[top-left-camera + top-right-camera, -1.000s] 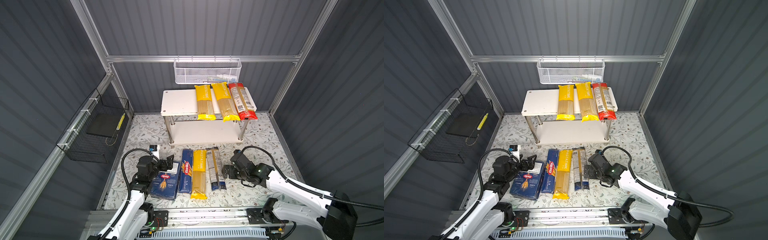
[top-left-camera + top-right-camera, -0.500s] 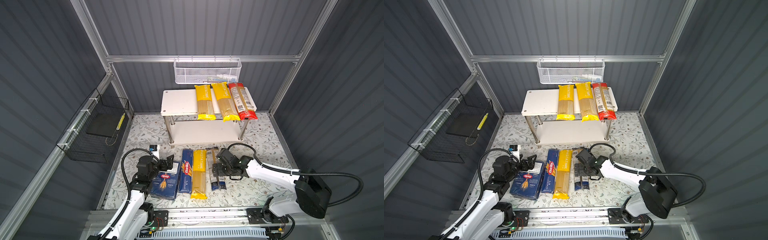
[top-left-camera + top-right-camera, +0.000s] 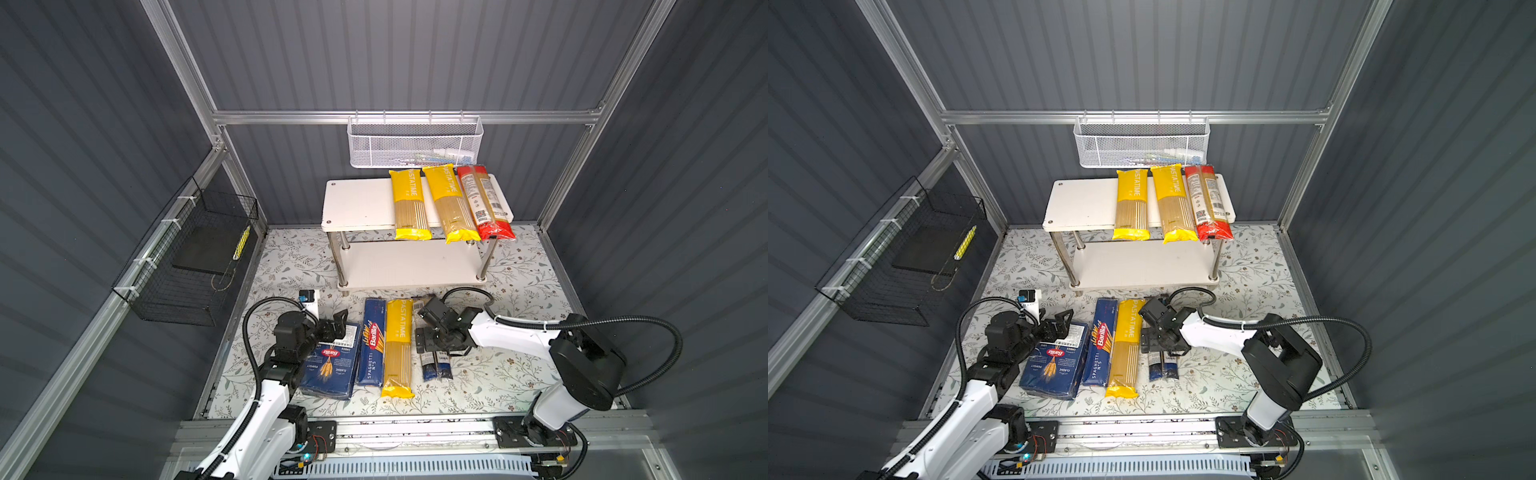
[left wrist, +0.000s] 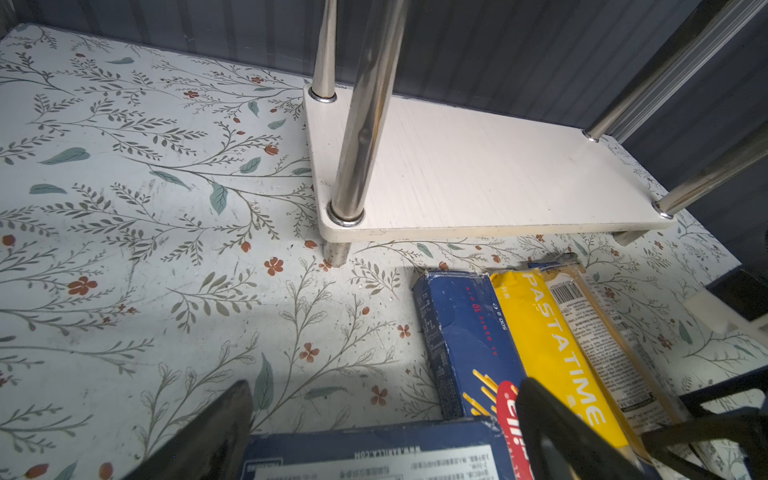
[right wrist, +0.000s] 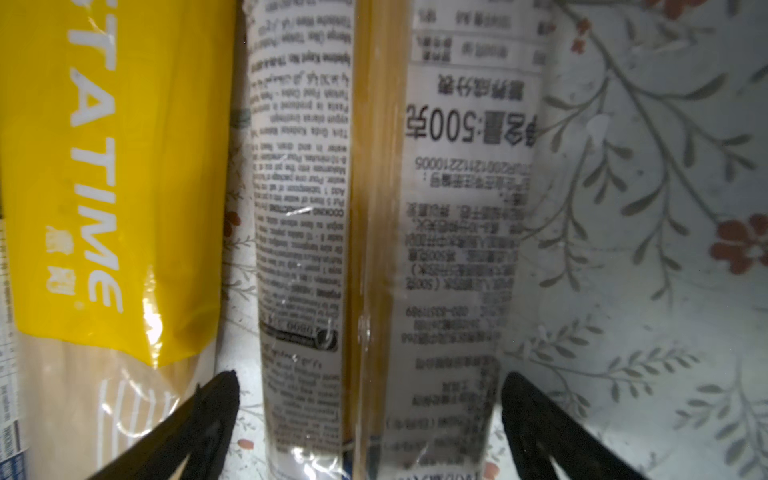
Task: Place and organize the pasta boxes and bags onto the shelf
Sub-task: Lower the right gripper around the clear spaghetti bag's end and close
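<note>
Navy-ended bag (image 3: 435, 365) lies between spread jaws of right gripper (image 5: 370, 382); left gripper (image 4: 384, 388) jaws apart over wide box (image 4: 374, 453).

The two-tier shelf (image 3: 357, 203), white boards on chrome posts, stands at upper centre in both top views. On the right half of its top board three bags lie flat side by side, their near ends overhanging the front edge: first PASTATIME bag (image 3: 409, 203), second PASTATIME bag (image 3: 451, 203) and red-ended bag (image 3: 484, 203). Below the shelf, on the floral bench, lie in a row from the left the wide Barilla box (image 3: 330, 365), the narrow Spaghetti n.5 box (image 3: 372, 349), the third PASTATIME bag (image 3: 398, 349) and the navy-ended bag (image 3: 436, 365).
</note>
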Controlling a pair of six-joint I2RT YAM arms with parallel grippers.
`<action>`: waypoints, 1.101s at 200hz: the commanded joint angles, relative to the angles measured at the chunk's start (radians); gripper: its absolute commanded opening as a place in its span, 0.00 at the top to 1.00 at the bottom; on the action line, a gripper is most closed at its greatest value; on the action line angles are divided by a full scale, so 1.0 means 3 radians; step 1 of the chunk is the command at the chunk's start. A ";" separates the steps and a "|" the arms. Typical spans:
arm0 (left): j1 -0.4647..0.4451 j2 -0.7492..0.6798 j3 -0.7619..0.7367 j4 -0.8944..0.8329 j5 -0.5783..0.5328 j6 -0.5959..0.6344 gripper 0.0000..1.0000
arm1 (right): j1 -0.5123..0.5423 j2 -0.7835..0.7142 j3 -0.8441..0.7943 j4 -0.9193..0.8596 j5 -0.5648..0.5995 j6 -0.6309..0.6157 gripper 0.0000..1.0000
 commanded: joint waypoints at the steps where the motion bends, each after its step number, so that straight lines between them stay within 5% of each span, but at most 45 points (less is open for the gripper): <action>1: -0.0014 -0.0054 0.0037 -0.0037 0.0031 0.0058 0.00 | 0.0018 0.0057 0.0074 -0.0051 0.0076 0.0054 0.01; 220: -0.0014 -0.0084 0.0023 -0.0042 0.0014 0.0053 0.00 | -0.0034 0.0365 -0.0186 0.0333 0.0149 0.0145 0.07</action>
